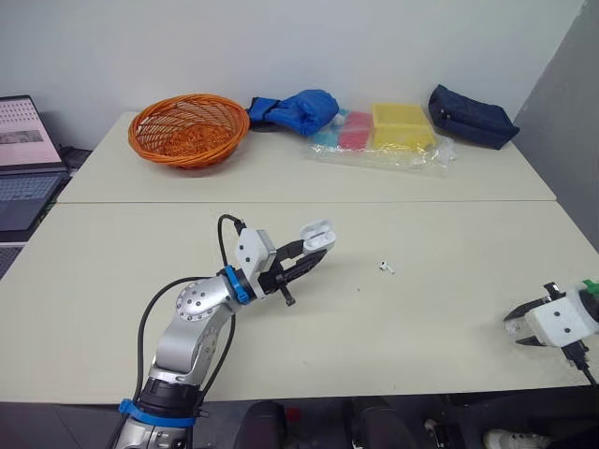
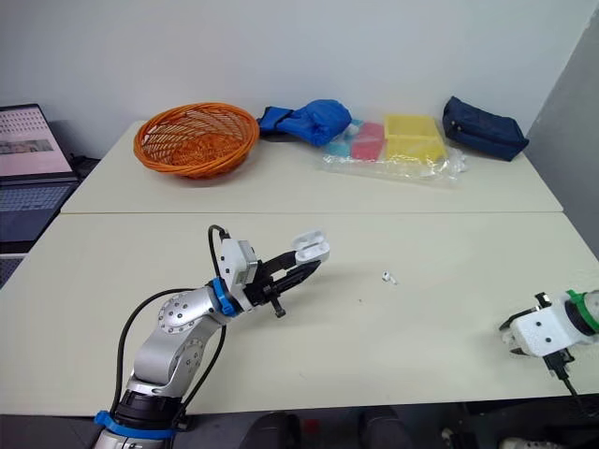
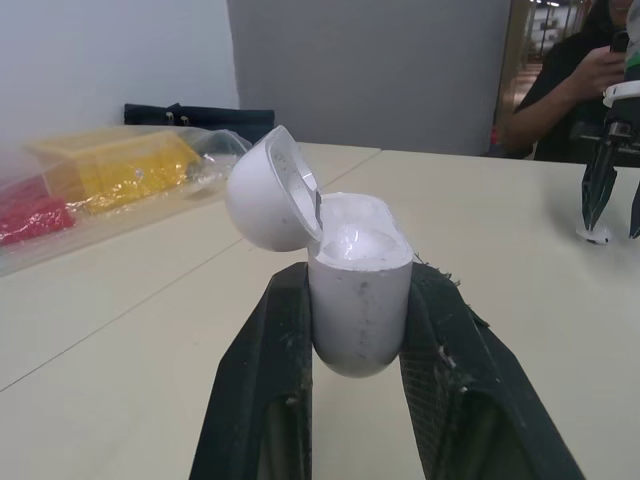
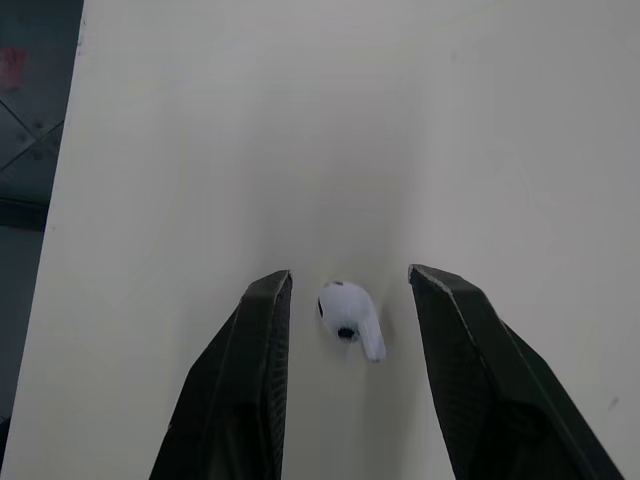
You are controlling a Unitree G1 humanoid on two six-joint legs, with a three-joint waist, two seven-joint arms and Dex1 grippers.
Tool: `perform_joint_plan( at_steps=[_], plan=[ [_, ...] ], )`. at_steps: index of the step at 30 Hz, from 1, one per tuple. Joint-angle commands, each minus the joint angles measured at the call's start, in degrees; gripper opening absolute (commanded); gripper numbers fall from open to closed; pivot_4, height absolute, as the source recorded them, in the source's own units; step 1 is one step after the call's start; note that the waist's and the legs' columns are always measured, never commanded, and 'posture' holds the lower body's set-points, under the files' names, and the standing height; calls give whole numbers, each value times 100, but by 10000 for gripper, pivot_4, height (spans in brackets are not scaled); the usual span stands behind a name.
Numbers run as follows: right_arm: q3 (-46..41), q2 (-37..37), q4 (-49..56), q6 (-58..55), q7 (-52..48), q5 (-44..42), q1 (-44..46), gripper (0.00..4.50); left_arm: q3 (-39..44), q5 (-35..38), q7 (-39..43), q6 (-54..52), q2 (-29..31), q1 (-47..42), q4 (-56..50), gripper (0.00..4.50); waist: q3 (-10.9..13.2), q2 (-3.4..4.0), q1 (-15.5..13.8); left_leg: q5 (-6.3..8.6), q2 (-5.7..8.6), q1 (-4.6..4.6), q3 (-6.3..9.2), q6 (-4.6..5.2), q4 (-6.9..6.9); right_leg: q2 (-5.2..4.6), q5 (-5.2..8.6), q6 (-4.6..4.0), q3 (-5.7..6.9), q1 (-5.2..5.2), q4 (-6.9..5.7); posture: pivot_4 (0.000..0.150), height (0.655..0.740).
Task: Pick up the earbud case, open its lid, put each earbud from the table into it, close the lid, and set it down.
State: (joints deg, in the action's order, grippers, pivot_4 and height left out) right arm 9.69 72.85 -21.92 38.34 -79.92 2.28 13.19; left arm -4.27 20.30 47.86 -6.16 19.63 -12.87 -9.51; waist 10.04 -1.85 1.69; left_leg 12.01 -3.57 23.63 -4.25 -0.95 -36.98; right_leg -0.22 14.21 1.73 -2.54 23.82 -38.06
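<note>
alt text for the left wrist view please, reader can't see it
The left gripper clamps a white earbud case between its two black fingers, lid flipped open, above a cream table. Behind lie a clear bag of yellow and red items and a dark pouch; far off, the right gripper hangs open over a small white earbud, a person behind it.

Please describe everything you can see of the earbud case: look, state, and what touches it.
The earbud case is small, white and rounded, of smooth glossy plastic with faint scuffs. Its lid is open, swung back on the hinge, and the hollow inside looks empty. The two black fingers of the left tool clamp its opposite sides. It is held above the near table; nothing else touches it.
</note>
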Motion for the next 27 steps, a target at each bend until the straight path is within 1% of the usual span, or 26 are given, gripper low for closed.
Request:
perform_joint_plan(
  at_steps=[1, 8, 11, 13, 18, 27],
  plan=[
    [77, -34, -147, 87, -44, 168, 252, 19106, 85, 110, -59, 4, 49, -3, -318, 8048, 0, 0, 1, 0, -1, -2, 0, 0, 0, 0, 0, 0, 0, -3, 1, 1500, 7400],
    [273, -46, -472, 265, -65, 402, 458, 19106, 91, 108, -86, 24, 77, 64, -346, 8048, 0, 0, -1, 0, -1, -22, -7, 0, 2, -3, 2, -3, -4, -20, 1, 1500, 7400],
    [280, -96, -588, 271, 14, 454, 552, 19106, 93, 109, -97, 40, 90, 89, -354, 8048, 1, -1, 0, 0, 0, -46, -12, 0, 3, -6, 16, -27, -7, -42, 1, 1500, 7400],
    [244, -117, -593, 145, -45, 335, 570, 19106, 106, 113, -86, 60, 102, 89, -328, 8048, 1, -1, 1, 0, -1, -69, -18, 0, 5, -7, 17, -29, -13, -61, 1, 1500, 7400],
    [92, -108, -358, -253, -182, -54, 549, 19106, 79, 104, -81, 110, 76, 59, -257, 8048, 0, -1, 4, 0, -2, -73, -23, 0, 4, -8, 16, -29, -18, -61, -4, 1500, 7400],
    [-75, -24, -40, -648, -195, -312, 491, 19106, 24, 81, -78, 150, -8, -6, -172, 8048, 0, -1, 3, 1, -3, -72, -26, 0, 6, -9, 17, -29, -17, -60, -1, 1500, 7400]
  ],
)
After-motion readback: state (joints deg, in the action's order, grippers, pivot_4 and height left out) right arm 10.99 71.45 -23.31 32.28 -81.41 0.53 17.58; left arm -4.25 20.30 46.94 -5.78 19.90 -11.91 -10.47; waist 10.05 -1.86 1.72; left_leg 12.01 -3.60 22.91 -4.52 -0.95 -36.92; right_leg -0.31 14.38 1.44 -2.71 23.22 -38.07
